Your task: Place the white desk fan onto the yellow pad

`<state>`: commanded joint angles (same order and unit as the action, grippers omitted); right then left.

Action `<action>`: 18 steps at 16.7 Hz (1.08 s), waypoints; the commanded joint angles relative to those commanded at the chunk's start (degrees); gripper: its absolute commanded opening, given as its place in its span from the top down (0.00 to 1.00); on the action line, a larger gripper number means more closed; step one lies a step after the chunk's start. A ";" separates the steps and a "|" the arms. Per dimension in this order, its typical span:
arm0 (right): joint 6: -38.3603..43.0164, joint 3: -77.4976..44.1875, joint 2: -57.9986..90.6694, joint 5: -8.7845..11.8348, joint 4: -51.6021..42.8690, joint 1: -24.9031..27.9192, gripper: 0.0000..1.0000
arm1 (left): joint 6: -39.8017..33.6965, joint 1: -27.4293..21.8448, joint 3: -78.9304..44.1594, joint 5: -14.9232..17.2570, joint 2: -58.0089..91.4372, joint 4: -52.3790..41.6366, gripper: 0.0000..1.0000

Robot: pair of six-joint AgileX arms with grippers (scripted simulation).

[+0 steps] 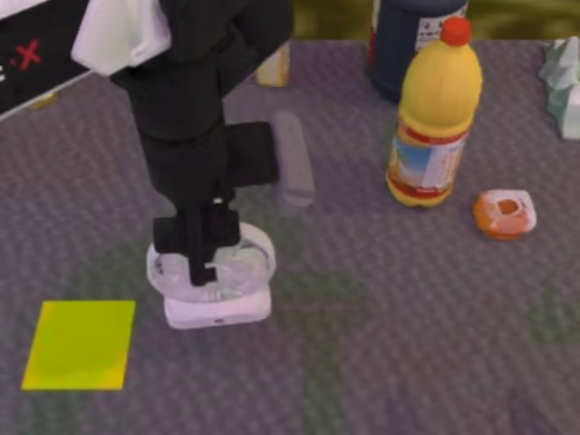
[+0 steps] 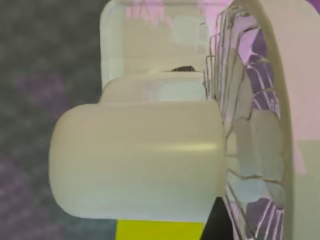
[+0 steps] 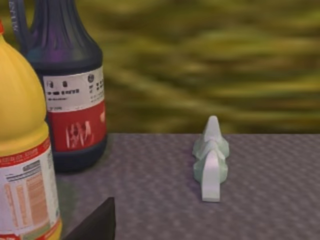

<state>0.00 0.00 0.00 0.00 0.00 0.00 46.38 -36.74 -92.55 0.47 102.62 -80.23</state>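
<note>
Nearest the front edge of the grey-purple patterned bench [image 1: 408,317], at its left, lies the flat bright yellow square pad [image 1: 80,344], bare. Just beside it to the right and slightly farther back stands the small white plastic desk fan [image 1: 217,281] on its rectangular base, with a round translucent grille through which pale blades show. In the left wrist view the fan [image 2: 140,160] fills the frame: a short smooth cylindrical motor housing joins the ribbed grille ring, and a strip of the yellow pad [image 2: 160,230] shows below it. The left claw [image 1: 201,258] hangs straight down over the fan, its dark fingers at the grille; whether they grip it I cannot tell. Farther back to the right stand a yellow plastic bottle with a red cap [image 1: 433,118], an orange-and-white round object [image 1: 504,214] near it, and a dark bottle with a red label [image 3: 70,90] behind. The right arm is not seen from above.
</note>
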 joint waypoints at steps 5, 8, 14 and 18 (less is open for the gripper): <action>0.00 0.00 0.00 0.00 0.00 0.00 0.00 | 17.80 13.68 10.38 0.24 -9.58 0.31 1.00; 0.00 0.00 0.00 0.00 0.00 0.00 0.00 | 27.44 21.49 16.45 0.39 -15.24 0.69 1.00; 0.00 0.00 0.00 0.00 0.00 0.00 0.00 | 33.24 26.88 20.67 0.57 -19.43 1.18 1.00; 0.00 0.00 0.00 0.00 0.00 0.00 0.00 | 33.18 26.68 21.50 0.53 -19.17 2.19 1.00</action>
<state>0.00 0.00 0.00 0.00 0.00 0.00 79.56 -10.06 -71.05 1.00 83.45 -78.04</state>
